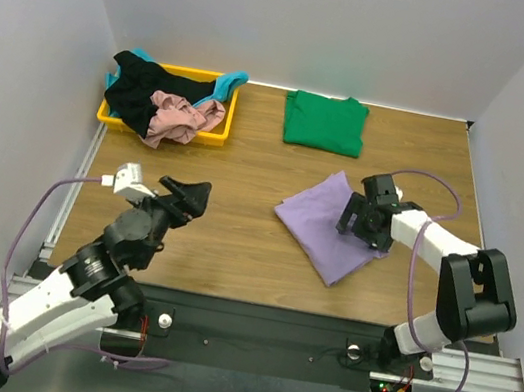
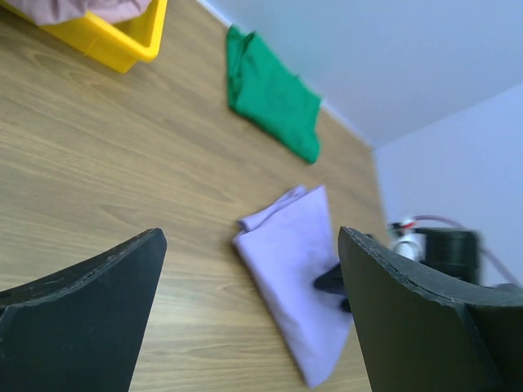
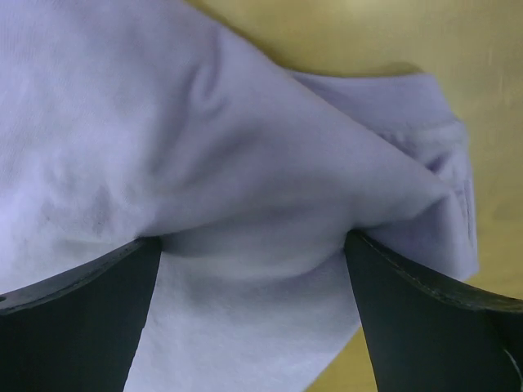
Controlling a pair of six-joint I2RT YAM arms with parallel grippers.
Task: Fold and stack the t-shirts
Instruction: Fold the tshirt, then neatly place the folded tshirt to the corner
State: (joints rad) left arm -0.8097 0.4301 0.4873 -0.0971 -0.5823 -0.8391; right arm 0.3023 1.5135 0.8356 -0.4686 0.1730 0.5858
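The lavender purple t-shirt lies folded on the wooden table right of centre, and also shows in the left wrist view. My right gripper rests on its right part, open. In the right wrist view its fingers stand wide apart, with a bulge of purple cloth lying loose between and over them. My left gripper hovers open over bare table at the left, nothing between its fingers. A folded green t-shirt lies at the back.
A yellow tray at the back left holds crumpled black, dusty pink and teal t-shirts. The tray's corner shows in the left wrist view. Grey walls close in the table on three sides.
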